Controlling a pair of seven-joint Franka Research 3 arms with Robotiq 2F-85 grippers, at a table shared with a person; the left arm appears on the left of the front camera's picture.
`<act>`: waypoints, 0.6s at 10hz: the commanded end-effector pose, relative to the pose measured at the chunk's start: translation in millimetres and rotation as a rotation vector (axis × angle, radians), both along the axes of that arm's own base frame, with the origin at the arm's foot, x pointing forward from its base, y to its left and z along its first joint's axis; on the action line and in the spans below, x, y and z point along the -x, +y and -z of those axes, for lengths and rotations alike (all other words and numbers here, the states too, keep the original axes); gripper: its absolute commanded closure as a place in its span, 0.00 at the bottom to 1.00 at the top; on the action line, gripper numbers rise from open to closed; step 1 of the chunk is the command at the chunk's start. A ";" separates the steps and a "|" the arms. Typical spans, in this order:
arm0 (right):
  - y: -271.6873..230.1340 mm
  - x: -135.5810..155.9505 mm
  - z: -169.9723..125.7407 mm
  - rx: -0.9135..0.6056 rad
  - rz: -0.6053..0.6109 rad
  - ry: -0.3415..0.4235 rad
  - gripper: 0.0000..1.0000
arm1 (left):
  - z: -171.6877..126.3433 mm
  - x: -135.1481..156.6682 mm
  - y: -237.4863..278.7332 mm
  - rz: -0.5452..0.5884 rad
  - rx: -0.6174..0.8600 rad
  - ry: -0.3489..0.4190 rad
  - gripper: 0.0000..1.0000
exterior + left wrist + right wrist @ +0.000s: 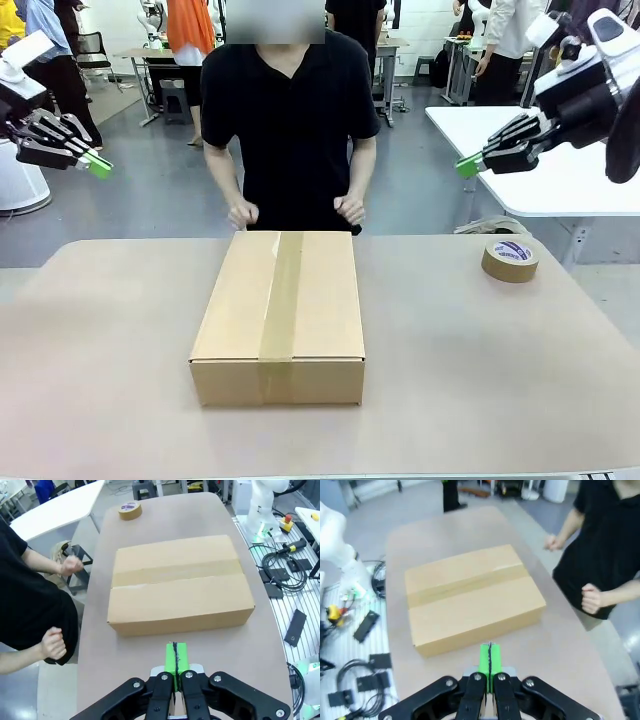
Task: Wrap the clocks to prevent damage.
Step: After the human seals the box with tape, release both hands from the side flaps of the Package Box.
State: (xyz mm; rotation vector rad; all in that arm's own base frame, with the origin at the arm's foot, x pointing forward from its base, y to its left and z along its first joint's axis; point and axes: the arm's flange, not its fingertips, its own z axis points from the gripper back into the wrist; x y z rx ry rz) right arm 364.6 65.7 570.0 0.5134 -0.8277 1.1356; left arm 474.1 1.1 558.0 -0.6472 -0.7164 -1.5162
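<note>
A closed cardboard box sealed along its top with brown tape lies in the middle of the table; the clocks are out of view. The box also appears below my left wrist camera, and the box lies under the right one. My left gripper hangs shut high above the table's left side, green pads pressed together. My right gripper is shut too, raised at the right, its pads touching. Neither holds anything. The person stands at the far edge with both fists clenched just behind the box.
A roll of brown packing tape rests on the table at the far right. The tan table has free room around the box. Cables and small devices lie on the metal strip beside the table. A white table stands behind right.
</note>
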 end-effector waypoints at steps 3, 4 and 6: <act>0.2 0.3 -10.1 0.000 0.015 -0.024 0.99 | 3.8 -3.9 -7.8 0.015 -0.005 0.008 1.00; 0.2 0.3 -10.1 0.000 0.015 -0.024 0.99 | 3.8 -3.9 -7.8 0.015 -0.005 0.008 1.00; 0.2 0.3 -10.1 0.000 0.015 -0.024 0.99 | 3.8 -3.9 -7.8 0.015 -0.005 0.008 1.00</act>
